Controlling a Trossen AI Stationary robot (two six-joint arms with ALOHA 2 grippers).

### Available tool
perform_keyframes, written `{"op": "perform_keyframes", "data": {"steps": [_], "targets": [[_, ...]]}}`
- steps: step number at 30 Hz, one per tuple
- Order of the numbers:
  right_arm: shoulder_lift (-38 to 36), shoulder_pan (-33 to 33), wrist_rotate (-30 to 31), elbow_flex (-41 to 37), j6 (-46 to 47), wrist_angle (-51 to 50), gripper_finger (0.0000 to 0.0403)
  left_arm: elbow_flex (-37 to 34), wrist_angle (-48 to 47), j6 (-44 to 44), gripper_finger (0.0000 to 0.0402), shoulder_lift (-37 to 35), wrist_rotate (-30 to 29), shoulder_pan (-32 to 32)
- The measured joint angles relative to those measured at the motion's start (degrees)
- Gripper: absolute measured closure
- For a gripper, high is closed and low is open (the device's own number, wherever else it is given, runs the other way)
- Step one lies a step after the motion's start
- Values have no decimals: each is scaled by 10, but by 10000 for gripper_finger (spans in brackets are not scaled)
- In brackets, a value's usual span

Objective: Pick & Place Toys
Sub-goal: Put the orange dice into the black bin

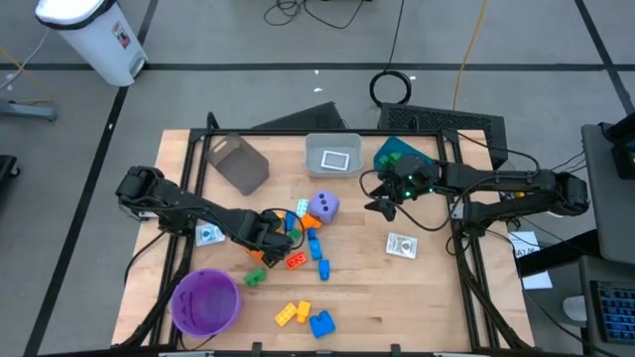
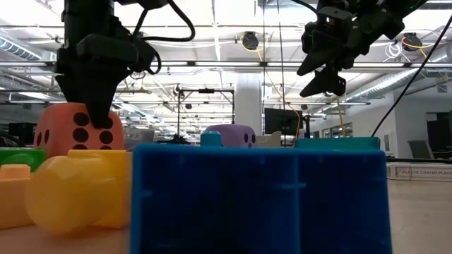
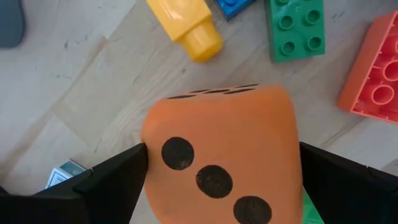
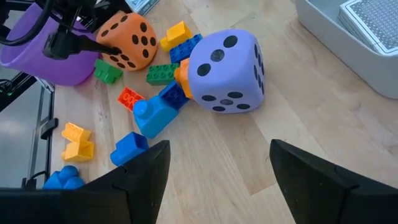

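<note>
From above, the left pincer (image 1: 270, 231) sits low over a cluster of toys near the middle of the wooden bench (image 1: 437, 297), hiding much of what is between its fingers. Its wrist camera fills that gap: both dark fingers (image 3: 115, 180) straddle the orange die (image 3: 221, 158), which rests on the wood among a yellow brick (image 3: 186, 25), a green brick (image 3: 295, 28) and a red brick (image 3: 373, 74). The right pincer (image 1: 382, 205) hovers with its fingers spread and nothing between them (the low view shows it raised well above the bench), near the purple die (image 4: 224, 71). A purple bowl (image 1: 205, 300) stands at the front left.
</note>
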Motion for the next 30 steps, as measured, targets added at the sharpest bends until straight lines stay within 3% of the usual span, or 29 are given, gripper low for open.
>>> {"op": "perform_keyframes", "data": {"steps": [12,21,30], "targets": [[0,0,0,0,2,0,135,-31,36,15,27,-3,5,6],[0,0,0,0,2,2,136,-32,36,26,19,-3,15,10],[0,0,0,0,2,2,136,-26,17,13,91,-4,20,9]]}}
